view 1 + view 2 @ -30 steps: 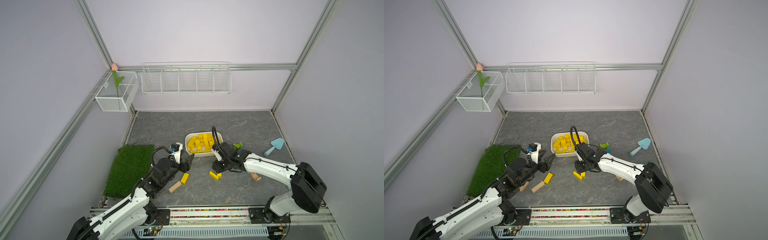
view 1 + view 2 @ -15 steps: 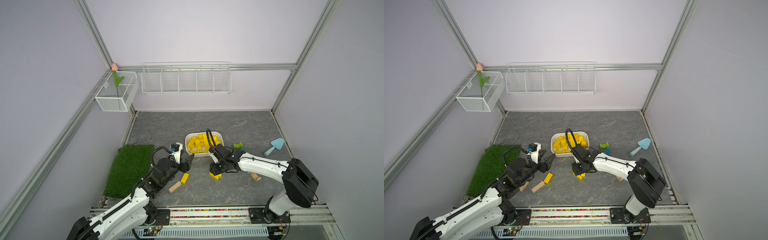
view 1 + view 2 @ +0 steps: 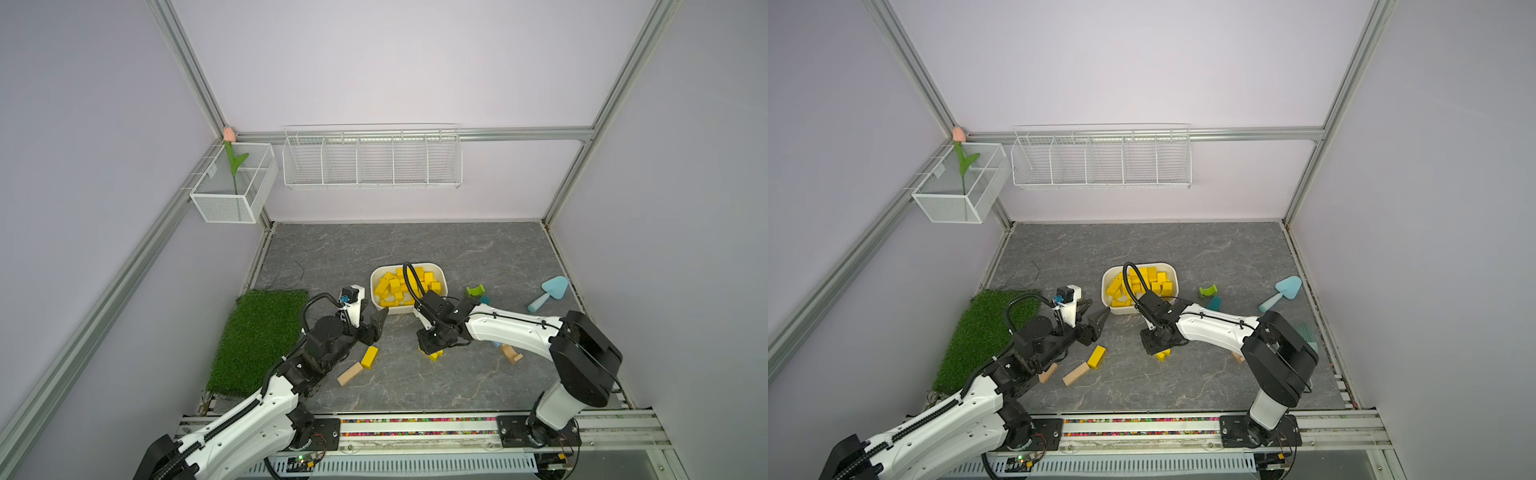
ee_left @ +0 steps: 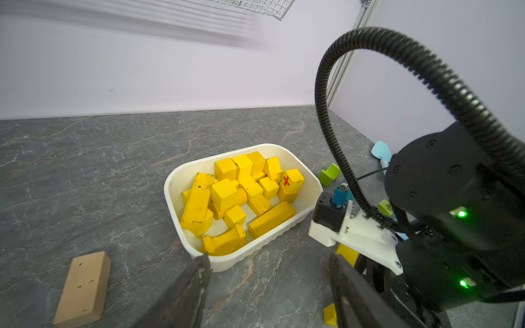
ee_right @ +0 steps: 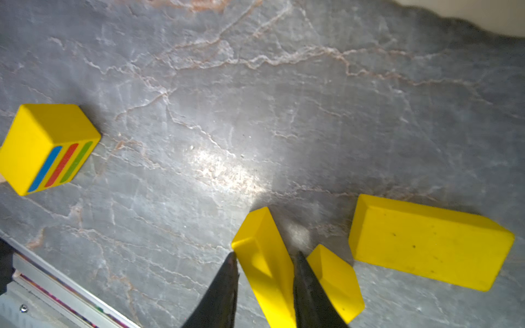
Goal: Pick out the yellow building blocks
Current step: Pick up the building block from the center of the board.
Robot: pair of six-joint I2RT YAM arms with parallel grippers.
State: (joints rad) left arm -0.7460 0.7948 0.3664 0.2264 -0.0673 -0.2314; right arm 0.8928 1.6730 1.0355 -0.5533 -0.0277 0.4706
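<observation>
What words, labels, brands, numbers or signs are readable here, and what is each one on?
"X": a red mark on a yellow cube in the white tub.
No letters: blue, red and green stripes on a striped yellow block outside the tub.
Circuit board at the front rail: any print is too small to read.
No other words, brands or numbers.

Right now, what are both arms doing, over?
Left gripper open, empty, by the white plastic tray. Right gripper pinching a narrow yellow wooden block on the grey tabletop. Another short yellow block lies right alongside.
</observation>
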